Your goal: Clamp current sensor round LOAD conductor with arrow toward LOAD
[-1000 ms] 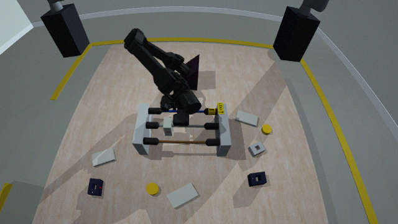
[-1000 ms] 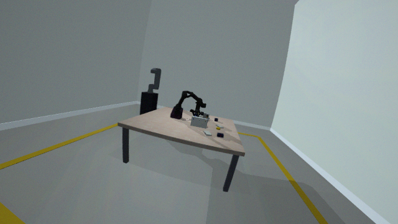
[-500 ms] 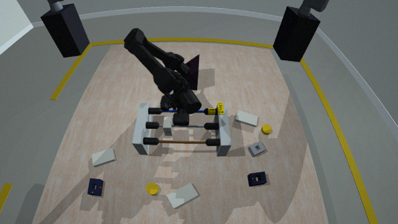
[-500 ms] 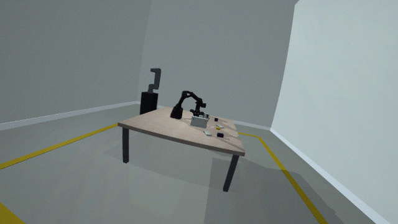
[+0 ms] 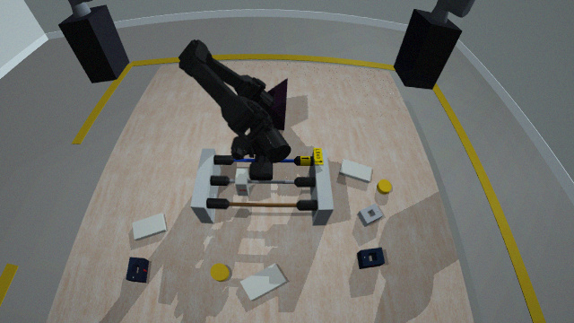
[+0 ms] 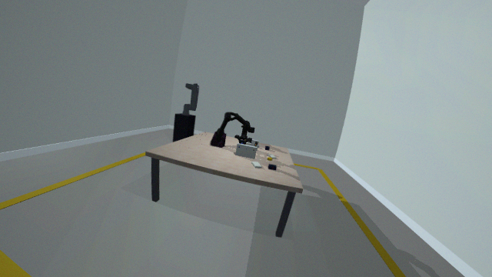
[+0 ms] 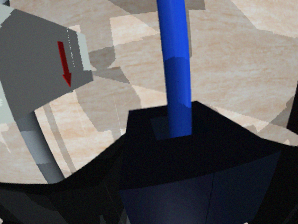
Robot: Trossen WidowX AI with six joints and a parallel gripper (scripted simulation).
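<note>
The dark navy sensor (image 7: 160,160) is round the blue conductor (image 7: 176,65) (image 5: 288,161) in the wrist view. Its two halves look brought together; whether it is latched does not show. My gripper (image 7: 168,133) is shut on this sensor, one black finger on each side. The yellow LOAD marker (image 5: 318,156) stands at the right end of the blue conductor, beside a yellow sleeve with an arrow. The navy sensor's arrow does not show, and the arm hides this sensor in the top view.
A grey sensor with a red arrow (image 7: 30,60) (image 5: 242,177) sits on the middle conductor, close beside my gripper. Two grey end walls (image 5: 324,197) (image 5: 202,184) carry three conductors. Dark blocks (image 5: 379,257) (image 5: 134,277), white plates (image 5: 149,226) (image 5: 264,283) and yellow discs (image 5: 384,187) (image 5: 220,272) lie around.
</note>
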